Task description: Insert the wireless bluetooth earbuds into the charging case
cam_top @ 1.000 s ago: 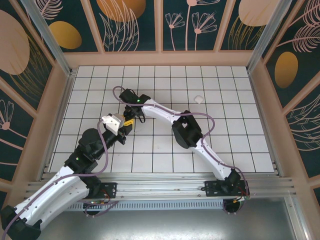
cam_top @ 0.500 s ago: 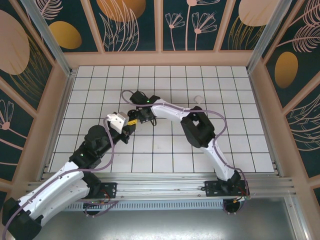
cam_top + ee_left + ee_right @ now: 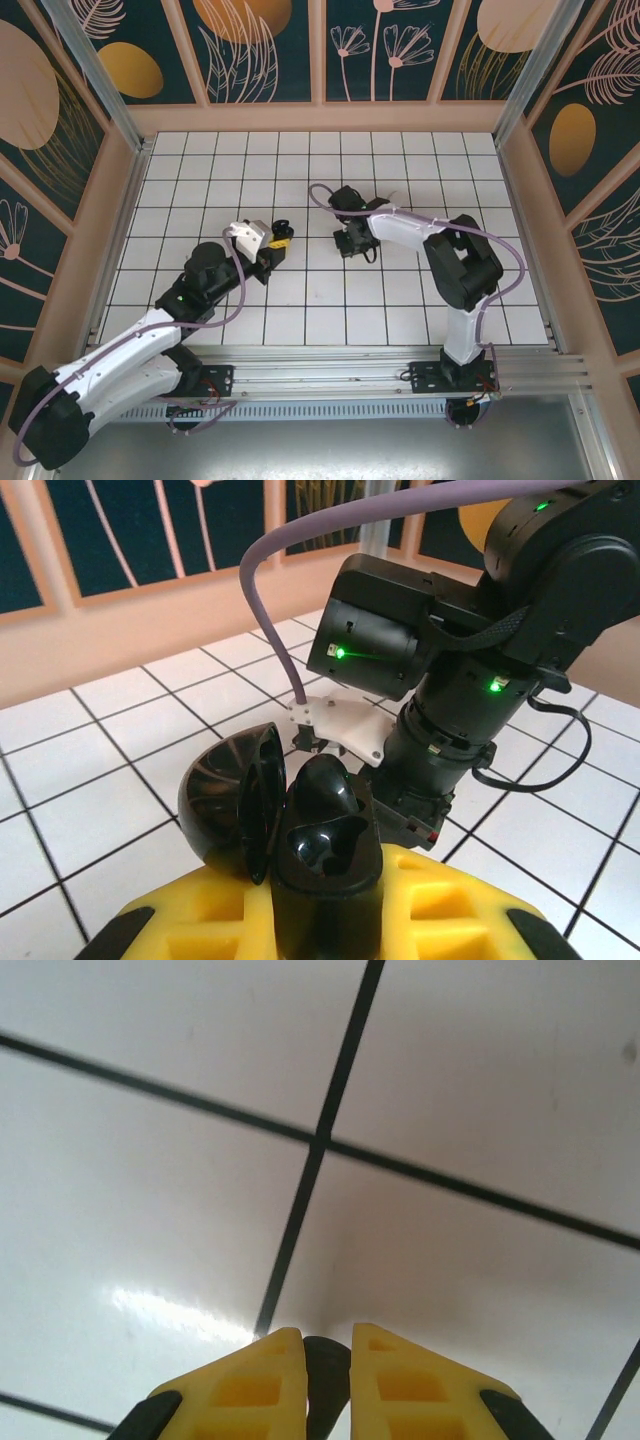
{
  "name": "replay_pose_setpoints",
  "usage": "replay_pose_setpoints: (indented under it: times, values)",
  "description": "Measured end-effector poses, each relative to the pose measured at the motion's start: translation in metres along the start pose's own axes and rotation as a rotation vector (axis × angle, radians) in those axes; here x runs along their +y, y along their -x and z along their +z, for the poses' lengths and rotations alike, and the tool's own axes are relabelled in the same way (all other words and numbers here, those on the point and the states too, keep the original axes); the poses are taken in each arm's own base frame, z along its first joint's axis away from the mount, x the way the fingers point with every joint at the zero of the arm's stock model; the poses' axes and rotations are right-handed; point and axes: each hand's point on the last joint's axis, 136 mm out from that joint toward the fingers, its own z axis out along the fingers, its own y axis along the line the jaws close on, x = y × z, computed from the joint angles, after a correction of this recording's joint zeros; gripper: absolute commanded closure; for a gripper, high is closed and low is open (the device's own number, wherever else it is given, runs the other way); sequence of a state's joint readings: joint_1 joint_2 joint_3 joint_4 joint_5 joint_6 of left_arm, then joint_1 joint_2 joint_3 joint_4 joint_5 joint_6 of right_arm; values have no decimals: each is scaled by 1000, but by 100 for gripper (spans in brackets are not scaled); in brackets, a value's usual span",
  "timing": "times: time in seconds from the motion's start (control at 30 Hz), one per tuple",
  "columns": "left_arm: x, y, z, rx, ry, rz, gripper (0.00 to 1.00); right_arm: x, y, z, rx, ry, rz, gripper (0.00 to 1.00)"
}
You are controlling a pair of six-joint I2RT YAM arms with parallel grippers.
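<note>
My left gripper point(image 3: 274, 244) is shut on the black charging case point(image 3: 325, 830), holding it upright between yellow fingers point(image 3: 450, 890). The case's lid point(image 3: 230, 800) hangs open to the left. A glossy black earbud point(image 3: 328, 783) appears to sit in the far socket, and the near socket point(image 3: 322, 848) is hollow. About two tiles to the right, my right gripper point(image 3: 350, 243) points down at the tiled floor. In the right wrist view the right gripper point(image 3: 327, 1345) is shut on a small dark piece, a black earbud point(image 3: 325, 1385). The right wrist point(image 3: 450, 680) looms just behind the case.
White tiled floor point(image 3: 300, 300) with dark grout lines, boxed in by wood-framed patterned walls point(image 3: 320, 115). An aluminium rail point(image 3: 320, 365) carries both arm bases at the near edge. The right arm's elbow point(image 3: 465, 265) stands over the right-centre tiles.
The right gripper swung rightward away from the case by about two tiles and its jaws narrowed. The left arm carried the case slightly forward and right.
</note>
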State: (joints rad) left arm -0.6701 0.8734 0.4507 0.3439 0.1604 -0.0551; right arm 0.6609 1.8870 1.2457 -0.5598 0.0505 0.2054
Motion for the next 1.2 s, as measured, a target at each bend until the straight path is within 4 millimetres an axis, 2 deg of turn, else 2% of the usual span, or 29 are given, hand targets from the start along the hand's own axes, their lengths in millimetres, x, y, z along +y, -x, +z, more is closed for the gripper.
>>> replay_pose_setpoints:
  times: [0.13,0.23,0.43,0.63,0.8,1.0,1.2]
  values:
    - [-11,-7,12,14,-78,-4,100,1,-12,7,10,14,-22,86]
    - [-17,-9,16,12,-121,-3,100,2,-11,8,-5,21,-31,86]
    - [-23,4,15,-41,-150,14,100,2,-10,9,-21,13,-56,68]
    - [-24,14,10,-74,-147,33,100,-1,-7,6,-23,-8,-56,66]
    - [-21,21,6,-98,-127,56,100,1,5,-5,-35,-8,-28,65]
    - [-18,20,4,-98,-103,77,100,5,16,-21,-37,-1,97,65]
    - [-17,20,4,-97,-98,90,100,9,14,-32,-39,38,325,66]
